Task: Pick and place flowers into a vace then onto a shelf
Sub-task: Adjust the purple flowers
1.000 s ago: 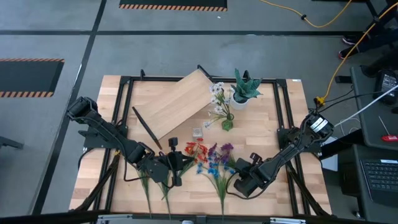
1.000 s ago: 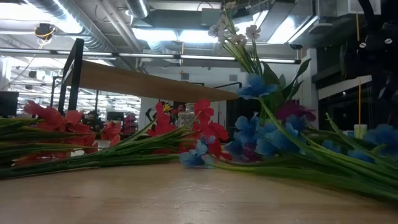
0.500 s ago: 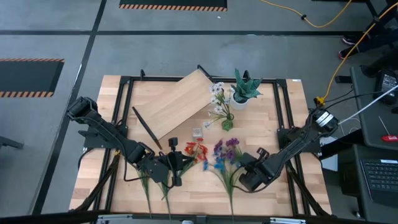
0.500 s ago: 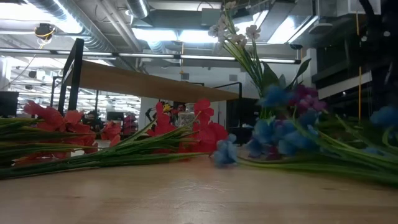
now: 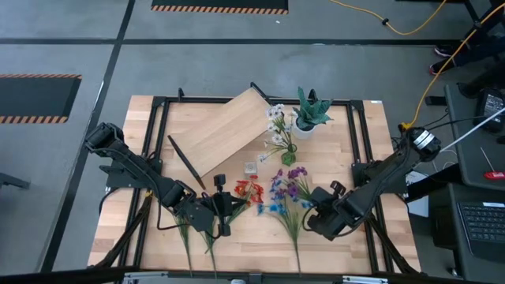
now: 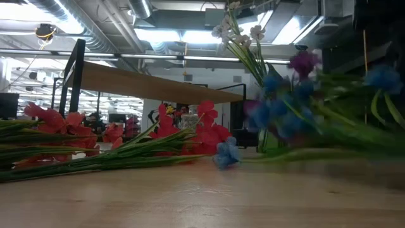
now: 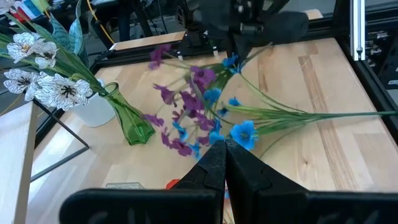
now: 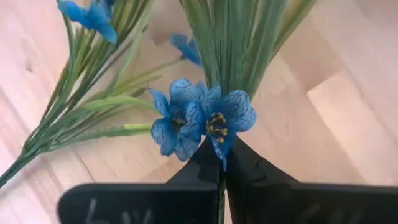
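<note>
The flowers: the blue-and-purple spray lies lower centre of the high view, and the right gripper, lower right of centre, is pinched shut on its thin green stems, so I'd call this the pick step. The next move likely needs a lift and carry up-frame to thread those floppy plastic stems into the narrow-necked green glass vase, which already holds the white spray beside the pale wood shelf. Left gripper, lower left of centre, is fully closed with nothing visibly gripped, sitting over the red spray on the plank table.
</note>
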`<act>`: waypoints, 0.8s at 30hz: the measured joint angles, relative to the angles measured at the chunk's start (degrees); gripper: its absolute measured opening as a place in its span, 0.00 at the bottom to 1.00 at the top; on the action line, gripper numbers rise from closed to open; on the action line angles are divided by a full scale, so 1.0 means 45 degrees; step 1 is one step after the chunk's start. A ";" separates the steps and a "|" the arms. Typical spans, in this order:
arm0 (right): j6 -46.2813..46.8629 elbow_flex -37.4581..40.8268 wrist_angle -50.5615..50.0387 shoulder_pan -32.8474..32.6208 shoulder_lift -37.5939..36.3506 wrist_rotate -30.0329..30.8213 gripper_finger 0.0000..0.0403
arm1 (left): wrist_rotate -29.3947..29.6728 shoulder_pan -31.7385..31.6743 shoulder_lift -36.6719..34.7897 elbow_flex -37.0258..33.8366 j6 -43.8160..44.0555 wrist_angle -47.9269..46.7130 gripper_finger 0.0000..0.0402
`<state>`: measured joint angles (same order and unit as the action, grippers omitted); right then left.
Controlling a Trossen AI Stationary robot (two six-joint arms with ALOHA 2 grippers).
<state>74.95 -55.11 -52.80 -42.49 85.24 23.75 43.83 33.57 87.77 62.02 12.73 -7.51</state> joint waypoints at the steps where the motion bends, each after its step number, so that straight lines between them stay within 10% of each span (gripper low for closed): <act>1: -0.0029 0.0000 0.0005 -0.0029 -0.0153 0.0144 0.01 | 0.0002 0.0001 0.0000 0.0000 0.0002 0.0003 0.01; 24: -0.1780 -0.0321 0.0658 -0.0245 0.1740 0.1484 0.01 | -0.0005 0.0004 0.0000 0.0000 0.0015 0.0000 0.01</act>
<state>66.94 -56.55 -49.83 -43.59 93.07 30.43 43.81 33.58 87.77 62.02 12.80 -7.51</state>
